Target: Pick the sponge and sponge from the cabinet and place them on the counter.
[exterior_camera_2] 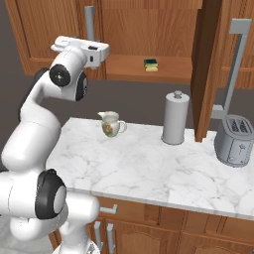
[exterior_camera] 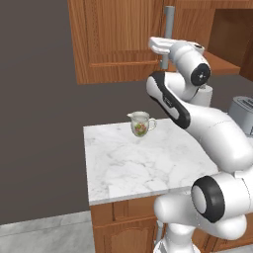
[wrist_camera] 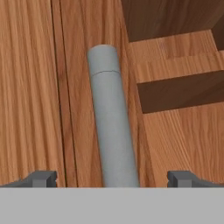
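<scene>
So the arm is reaching up high toward the cabinet [exterior_camera_2: 149,30], and the gripper [wrist_camera: 113,178] is pointing straight at the long grey bar handle [wrist_camera: 111,131] on the left door. In the hand view the two finger tips [wrist_camera: 41,178] are sitting wide apart, one on each side of the bar, with the handle running up between them. They aren't touching it, so the pincer is spread apart and gripping nothing.

The right door [exterior_camera_2: 206,69] is standing open, swung out toward the robot, with its own grey handle [exterior_camera_2: 233,64] sticking out on the far right. That's leaving the wooden shelf [exterior_camera_2: 149,69] exposed, and a sponge [exterior_camera_2: 151,65] is sitting on it, yellow with a dark green top, toward the front and roughly in the middle of the opening. I can only make out one stack of yellow and green there, and it's too small to tell if it's one sponge or two piled up.

Down on the counter [exterior_camera_2: 149,168] a little floral jug [exterior_camera_2: 111,124] is standing upright near the back left. A grey cylindrical canister [exterior_camera_2: 175,118] is standing to its right, just beside the open door's lower edge, and a silver toaster [exterior_camera_2: 234,140] is sitting at the far right. In the left base view the jug [exterior_camera: 141,123] is standing on the marble, left of the arm.
</scene>
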{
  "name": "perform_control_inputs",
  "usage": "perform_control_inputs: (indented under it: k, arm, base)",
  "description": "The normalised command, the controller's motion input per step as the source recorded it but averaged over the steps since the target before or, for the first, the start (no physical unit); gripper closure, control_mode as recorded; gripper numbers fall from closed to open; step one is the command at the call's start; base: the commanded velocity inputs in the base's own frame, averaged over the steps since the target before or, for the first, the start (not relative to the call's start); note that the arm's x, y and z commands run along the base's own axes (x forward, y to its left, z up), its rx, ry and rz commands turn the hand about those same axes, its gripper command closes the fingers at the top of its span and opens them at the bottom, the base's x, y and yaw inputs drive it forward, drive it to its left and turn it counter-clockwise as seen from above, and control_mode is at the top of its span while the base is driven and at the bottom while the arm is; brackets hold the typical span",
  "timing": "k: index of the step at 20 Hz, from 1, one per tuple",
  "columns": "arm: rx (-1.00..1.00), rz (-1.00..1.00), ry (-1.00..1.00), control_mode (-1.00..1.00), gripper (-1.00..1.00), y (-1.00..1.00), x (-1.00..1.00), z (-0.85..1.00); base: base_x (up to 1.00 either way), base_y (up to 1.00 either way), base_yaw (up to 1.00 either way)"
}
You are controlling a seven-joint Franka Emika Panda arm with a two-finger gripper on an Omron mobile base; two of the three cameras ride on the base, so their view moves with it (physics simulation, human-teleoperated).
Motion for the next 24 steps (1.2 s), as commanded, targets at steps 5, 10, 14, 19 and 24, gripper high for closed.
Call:
perform_control_inputs:
  k: [5, 10, 14, 19, 24]
  arm:
    - [0.00, 0.00, 0.00, -1.00, -1.00, 0.00, 0.38, -0.06]
    - [0.00, 0.00, 0.00, -1.00, -1.00, 0.00, 0.38, -0.06]
    - [0.00, 0.00, 0.01, -1.00, -1.00, 0.00, 0.41, -0.07]
    - [0.00, 0.00, 0.03, -1.00, -1.00, 0.00, 0.42, -0.09]
    - [0.00, 0.00, 0.07, -1.00, 1.00, 0.00, 0.41, -0.17]
  base:
    - [0.00, 0.00, 0.00]
    - [0.00, 0.00, 0.00]
    - [0.00, 0.00, 0.00]
    - [0.00, 0.00, 0.00]
    - [0.00, 0.00, 0.00]
